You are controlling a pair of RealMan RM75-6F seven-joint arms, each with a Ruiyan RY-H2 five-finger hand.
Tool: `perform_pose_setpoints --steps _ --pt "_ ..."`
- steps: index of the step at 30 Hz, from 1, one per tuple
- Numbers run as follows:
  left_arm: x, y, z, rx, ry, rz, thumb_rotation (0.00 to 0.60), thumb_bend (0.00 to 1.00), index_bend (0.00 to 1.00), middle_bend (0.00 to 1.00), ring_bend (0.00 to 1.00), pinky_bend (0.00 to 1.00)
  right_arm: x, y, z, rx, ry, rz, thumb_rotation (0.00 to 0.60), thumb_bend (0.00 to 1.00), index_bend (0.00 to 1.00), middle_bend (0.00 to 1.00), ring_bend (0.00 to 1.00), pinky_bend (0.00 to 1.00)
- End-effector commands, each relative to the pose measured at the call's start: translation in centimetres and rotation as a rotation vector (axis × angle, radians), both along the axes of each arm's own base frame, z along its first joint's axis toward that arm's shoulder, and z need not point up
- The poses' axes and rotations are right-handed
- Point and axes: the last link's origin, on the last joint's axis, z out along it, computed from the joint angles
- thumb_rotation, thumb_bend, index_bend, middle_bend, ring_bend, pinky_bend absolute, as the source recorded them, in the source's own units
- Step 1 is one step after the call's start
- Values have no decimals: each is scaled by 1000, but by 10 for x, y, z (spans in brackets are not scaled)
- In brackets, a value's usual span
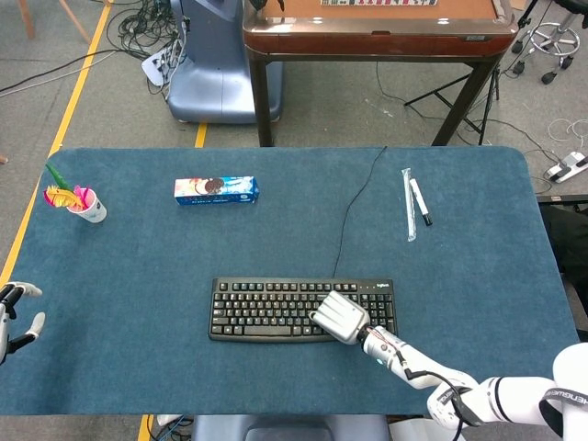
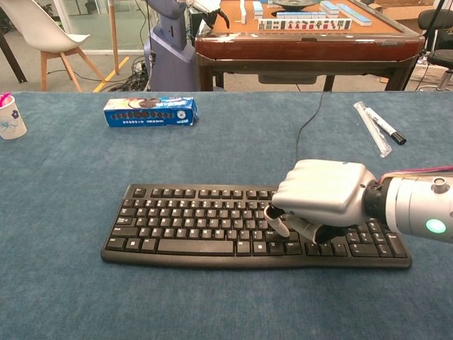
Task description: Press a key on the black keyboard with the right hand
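Observation:
The black keyboard (image 1: 276, 310) (image 2: 198, 225) lies near the table's front edge, its cable running to the far edge. My right hand (image 1: 341, 317) (image 2: 320, 202) hovers low over the keyboard's right part, fingers curled under the palm with nothing in them. One fingertip (image 2: 277, 225) points down onto the keys near the right end of the main block; whether it touches a key I cannot tell. My left hand (image 1: 13, 312) shows only in the head view at the left table edge, fingers apart and holding nothing.
A blue cookie box (image 1: 217, 190) (image 2: 150, 112) lies at the back left. A cup with colourful items (image 1: 84, 206) (image 2: 10, 115) stands far left. A marker and a clear sleeve (image 1: 414, 203) (image 2: 378, 126) lie at the back right. A brown table (image 2: 304, 35) stands beyond.

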Motion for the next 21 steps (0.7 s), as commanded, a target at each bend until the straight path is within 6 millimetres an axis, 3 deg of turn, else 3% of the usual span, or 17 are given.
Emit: perform_pose_setpoints --steps 1,12,18,21 --pt "0 0 0 1 0 0 600 284 425 378 574 851 -1 0 -1 2 2 -4 600 1000 458 1000 1000 1000" --pt "0 0 -1 -6 3 2 600 284 425 378 574 851 2 1 7 -19 -31 -2 600 1000 458 1000 1000 1000" --pt "-1 0 -2 -19 8 2 600 284 425 378 574 851 8 5 32 -85 -99 44 600 1000 450 998 995 1000" --pt "0 0 -3 -23 8 2 600 284 424 378 574 850 6 7 46 -123 -105 49 600 1000 449 957 947 1000"
